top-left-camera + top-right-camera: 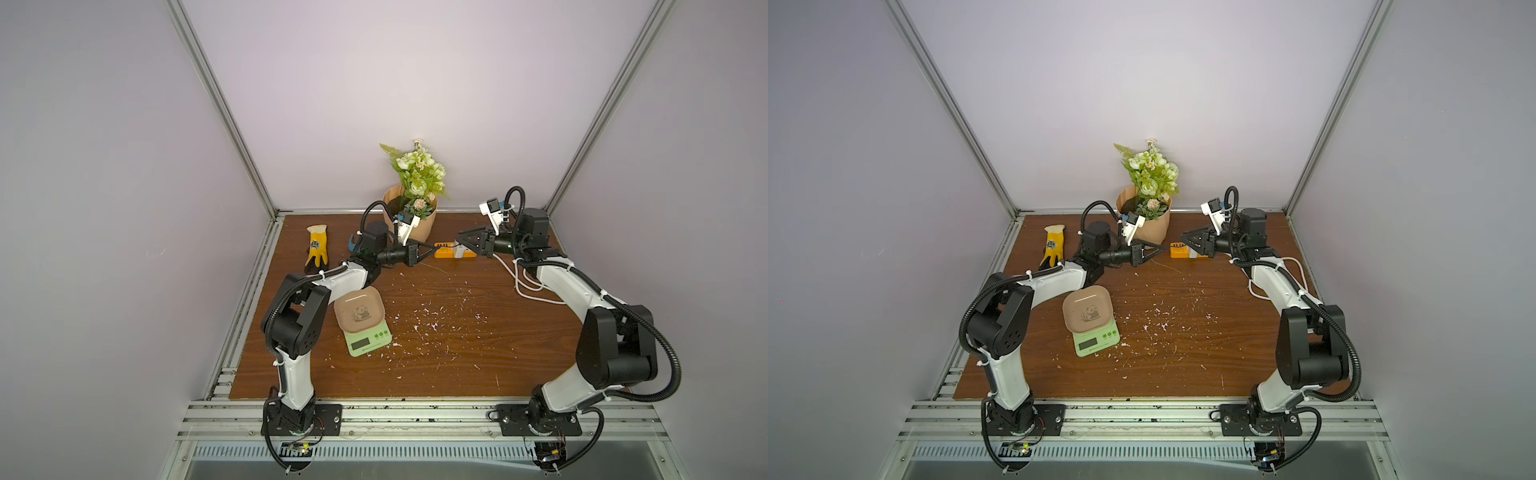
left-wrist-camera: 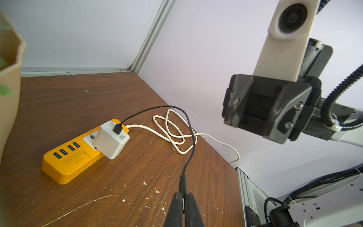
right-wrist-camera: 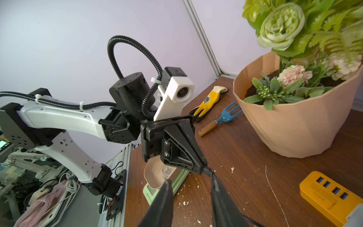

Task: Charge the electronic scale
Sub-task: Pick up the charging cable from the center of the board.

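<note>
The electronic scale (image 1: pixel 365 332), light green with a tan panda tray, sits on the table beside the left arm's elbow, and shows in both top views (image 1: pixel 1094 328). My left gripper (image 2: pixel 183 198) is shut on the plug end of a black cable (image 2: pixel 191 141). That cable runs to a white charger cube (image 2: pixel 111 138) plugged into the orange power strip (image 2: pixel 72 163). In a top view the left gripper (image 1: pixel 432 248) hovers just left of the strip. My right gripper (image 3: pixel 190 182) faces it a short way off, open with nothing between its fingers.
A tan flower pot (image 1: pixel 415 226) stands at the back behind the left gripper. A yellow glove (image 1: pixel 317 249) and a blue hand fork (image 3: pixel 222 118) lie at the back left. The strip's white cord (image 1: pixel 528 286) loops under the right arm. White flecks litter the table.
</note>
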